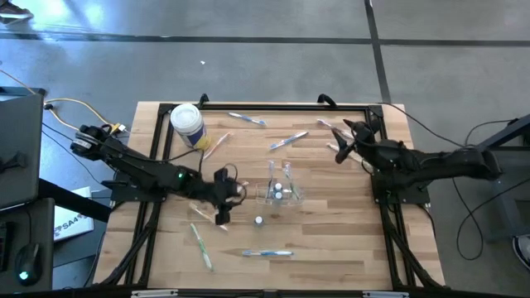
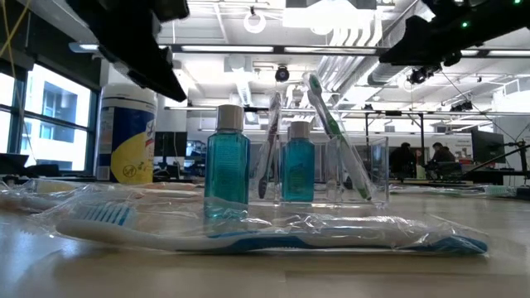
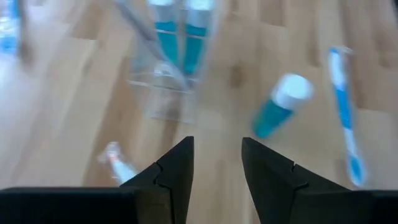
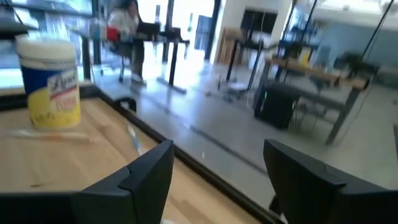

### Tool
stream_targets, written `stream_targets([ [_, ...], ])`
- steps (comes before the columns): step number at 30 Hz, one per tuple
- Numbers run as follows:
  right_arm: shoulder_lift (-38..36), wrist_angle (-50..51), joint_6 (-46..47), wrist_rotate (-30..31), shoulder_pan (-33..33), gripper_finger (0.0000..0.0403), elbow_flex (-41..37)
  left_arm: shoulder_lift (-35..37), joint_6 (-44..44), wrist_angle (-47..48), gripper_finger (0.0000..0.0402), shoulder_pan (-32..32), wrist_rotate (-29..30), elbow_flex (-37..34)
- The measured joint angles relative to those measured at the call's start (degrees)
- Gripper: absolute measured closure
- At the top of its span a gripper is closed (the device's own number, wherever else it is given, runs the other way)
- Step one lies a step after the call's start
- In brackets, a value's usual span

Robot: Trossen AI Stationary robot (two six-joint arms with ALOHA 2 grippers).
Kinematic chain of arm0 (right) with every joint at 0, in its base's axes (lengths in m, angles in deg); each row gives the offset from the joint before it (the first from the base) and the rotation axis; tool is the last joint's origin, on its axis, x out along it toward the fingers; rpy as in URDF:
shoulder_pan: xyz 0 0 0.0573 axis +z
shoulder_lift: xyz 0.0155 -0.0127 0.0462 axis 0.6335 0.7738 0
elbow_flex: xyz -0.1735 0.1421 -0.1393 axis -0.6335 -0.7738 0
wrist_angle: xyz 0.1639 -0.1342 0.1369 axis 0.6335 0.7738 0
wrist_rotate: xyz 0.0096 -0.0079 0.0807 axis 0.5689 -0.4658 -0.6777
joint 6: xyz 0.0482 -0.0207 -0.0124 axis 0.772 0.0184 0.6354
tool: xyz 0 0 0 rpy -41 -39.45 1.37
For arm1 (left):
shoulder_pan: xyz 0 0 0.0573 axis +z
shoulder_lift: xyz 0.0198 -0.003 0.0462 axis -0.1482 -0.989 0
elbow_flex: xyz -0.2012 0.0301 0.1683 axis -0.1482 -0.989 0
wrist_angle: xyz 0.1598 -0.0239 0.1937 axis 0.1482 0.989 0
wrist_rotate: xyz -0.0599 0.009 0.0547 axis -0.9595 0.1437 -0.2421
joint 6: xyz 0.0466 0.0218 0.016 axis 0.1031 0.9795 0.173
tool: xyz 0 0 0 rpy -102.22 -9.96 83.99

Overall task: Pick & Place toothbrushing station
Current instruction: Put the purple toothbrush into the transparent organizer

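Note:
The clear plastic cup (image 1: pixel 280 192) stands mid-table, holding teal white-capped bottles (image 2: pixel 298 165) and upright toothbrushes (image 2: pixel 331 116). It also shows in the left wrist view (image 3: pixel 168 62). Another teal bottle (image 1: pixel 259 221) stands on its base on the wood nearer the front edge; it shows in the low view (image 2: pixel 226 161) and the left wrist view (image 3: pixel 277 106). A wrapped blue toothbrush (image 1: pixel 267 253) lies flat near the front. My left gripper (image 1: pixel 224 199) is open and empty, left of the cup and above the table; it also shows in its wrist view (image 3: pixel 217 162). My right gripper (image 1: pixel 341 149) is open and empty, raised at the far right; it also shows in its wrist view (image 4: pixel 217 168).
A white-lidded canister with a yellow label (image 1: pixel 187 124) stands at the far left. Loose toothbrushes lie along the far side (image 1: pixel 288 141) and a green one lies at the near left (image 1: pixel 201 246). A black frame (image 1: pixel 273 108) borders the table. People sit in the room beyond (image 2: pixel 431 157).

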Motion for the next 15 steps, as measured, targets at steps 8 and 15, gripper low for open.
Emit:
stream_targets([
  [8, 6.8, 23.8, 13.1, -14.9, -15.2, 0.016, 12.8, 0.0, 3.5, 0.3, 0.0266, 7.7, -5.5, 0.0],
  [15, 17.5, 35.0, 17.6, -31.0, -29.4, 0.016, 19.5, 0.0, 7.7, 0.1, 0.0266, 10.6, -6.2, 0.0],
])
